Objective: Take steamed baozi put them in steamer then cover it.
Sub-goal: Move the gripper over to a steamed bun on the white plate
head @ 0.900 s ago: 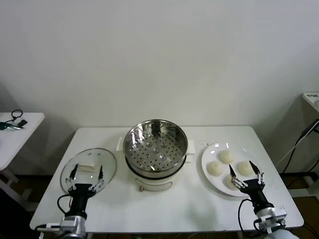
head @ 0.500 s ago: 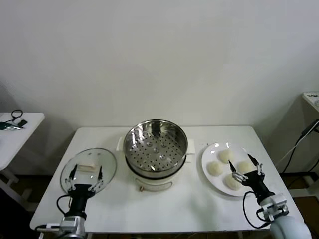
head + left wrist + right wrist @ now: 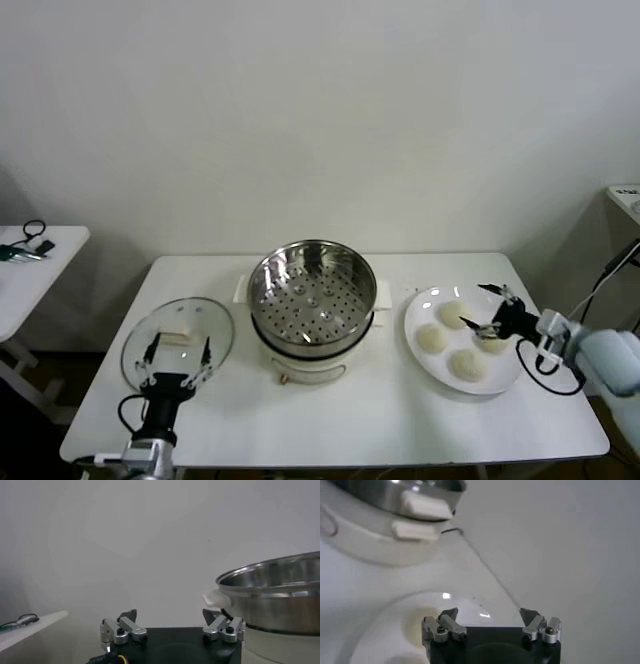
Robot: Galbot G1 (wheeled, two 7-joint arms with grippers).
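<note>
The right gripper (image 3: 487,309) hung over the plate (image 3: 415,318) at the right of the table (image 3: 380,410), reaching in from the right edge with its jaws spread wide and nothing between them. In the head view its fingertips were over the far right part of the plate, beside the farthest bun, but whether they touched a bun could not be told. The right wrist view showed the same spread jaws (image 3: 489,618) with the plate's white rim and the side handle of the steamer (image 3: 395,515) beyond them.

The left gripper (image 3: 178,362) sat at the near left edge of the table, jaws likewise spread wide and empty, just near of the cover (image 3: 180,325); whether the tips touched its rim could not be told. In the left wrist view the open left gripper (image 3: 170,620) faced the wall with the steamer (image 3: 275,590) off to one side.

Four baozi (image 3: 431,339) lay on the one plate: two on the far side, two on the near side. One steamer (image 3: 312,285) stood at the table's centre, its perforated basket holding nothing. One glass cover lay flat on the table to the left of the steamer, apart from it, bar handle up.
</note>
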